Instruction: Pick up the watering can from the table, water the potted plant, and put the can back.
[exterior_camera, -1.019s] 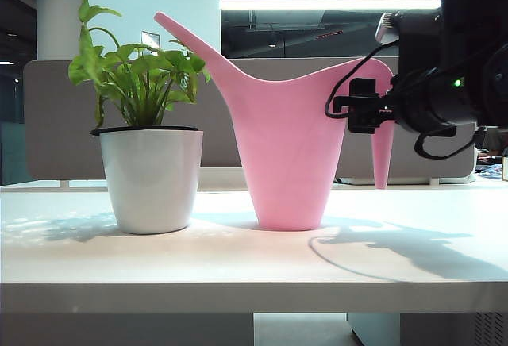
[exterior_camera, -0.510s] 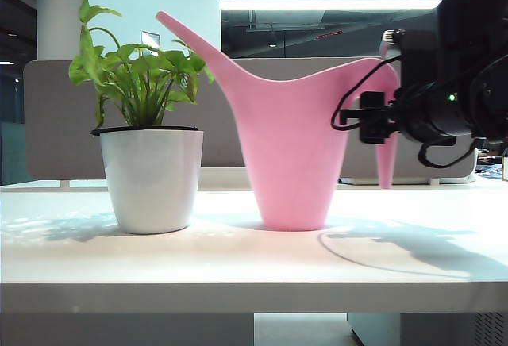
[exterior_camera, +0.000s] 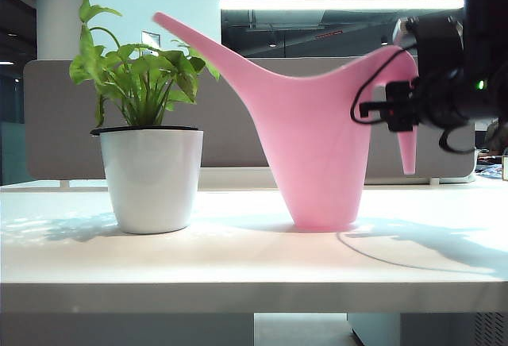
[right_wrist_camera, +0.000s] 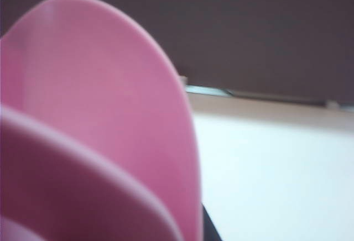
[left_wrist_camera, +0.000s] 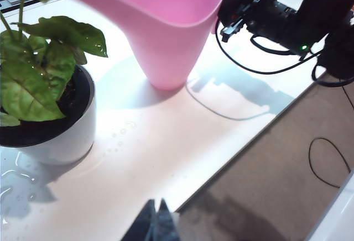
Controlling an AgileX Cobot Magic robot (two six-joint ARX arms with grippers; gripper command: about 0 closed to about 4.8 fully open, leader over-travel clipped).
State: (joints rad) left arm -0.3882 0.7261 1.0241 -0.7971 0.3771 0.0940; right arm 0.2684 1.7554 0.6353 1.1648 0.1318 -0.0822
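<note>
Where the right arm comes in from the right side of the exterior view, we see its dark wrist held level, and the right gripper (exterior_camera: 406, 92) sits at the arched handle of the watering can (exterior_camera: 317, 140). We cannot see its fingers from the outside, and its own camera is filled by blurred pink plastic (right_wrist_camera: 94, 119), but they stand a little way open and grip the handle. A black cable loops off the wrist in front of the can's body.

The left gripper (left_wrist_camera: 156, 224) hangs above the near edge of the table (exterior_camera: 238, 259), well apart from both objects; only its dark fingertips (left_wrist_camera: 165, 225) show, pressed together with no gap and nothing between them.

The potted plant (exterior_camera: 147, 148) stands upright on the left part of the table, its white pot filled with dark soil and bright-green leaves. In the left wrist view we see water drops on a leaf and small wet patches on the tabletop beside the pot.

The can stands on its base on the table, to the right of the pot and apart from it. Its long spout slants up and to the left, the tip reaching above the leaves, while the handle droops down on the right. We cannot see inside the can.
</note>
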